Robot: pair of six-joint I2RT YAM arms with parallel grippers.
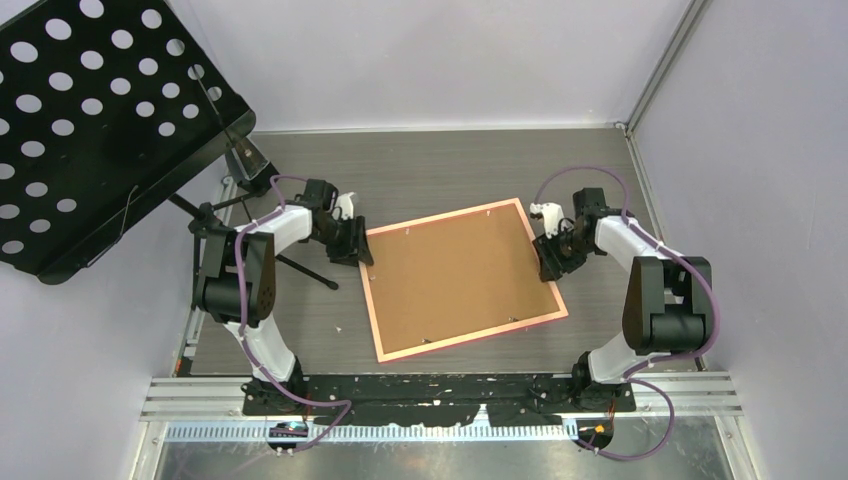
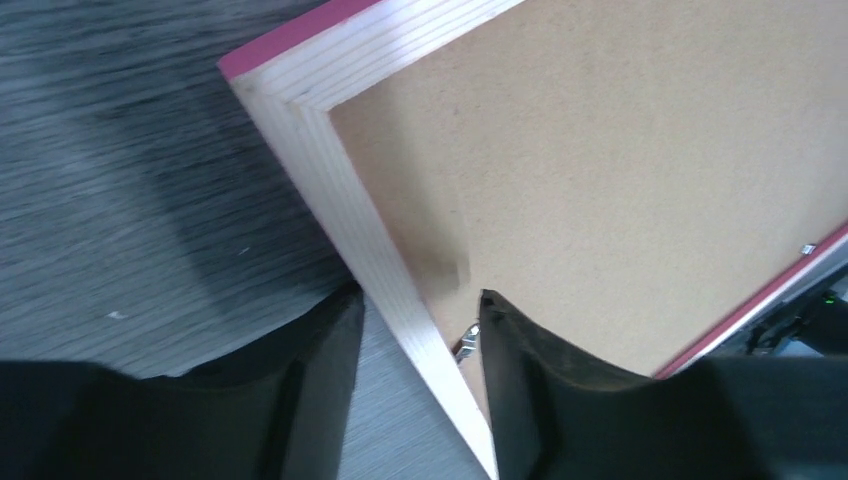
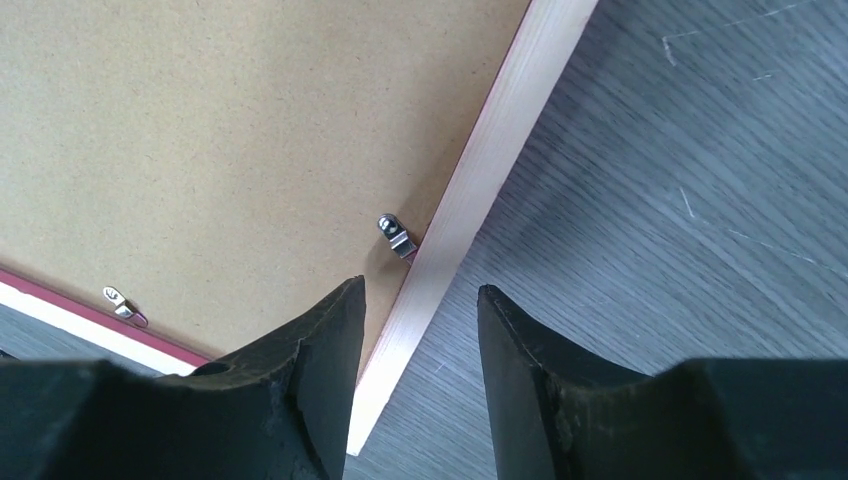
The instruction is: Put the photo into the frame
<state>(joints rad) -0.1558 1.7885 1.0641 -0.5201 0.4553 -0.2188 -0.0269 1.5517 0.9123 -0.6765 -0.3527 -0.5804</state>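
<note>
Table (image 1: 450,170): grey wood-grain surface, and we noted faint scratches and a few pale specks on it. 1 frame (image 1: 462,277) lay flat on it near the middle, face down and turned slightly askew to the table edges. Its brown board back faced up inside a pale rail with a pink-orange outer edge. We saw 2 small metal clips (image 3: 397,236) along the rail in the right wrist view. At the left, a thin black leg (image 1: 306,271) of the music stand (image 1: 90,120) reached across the surface.
</note>
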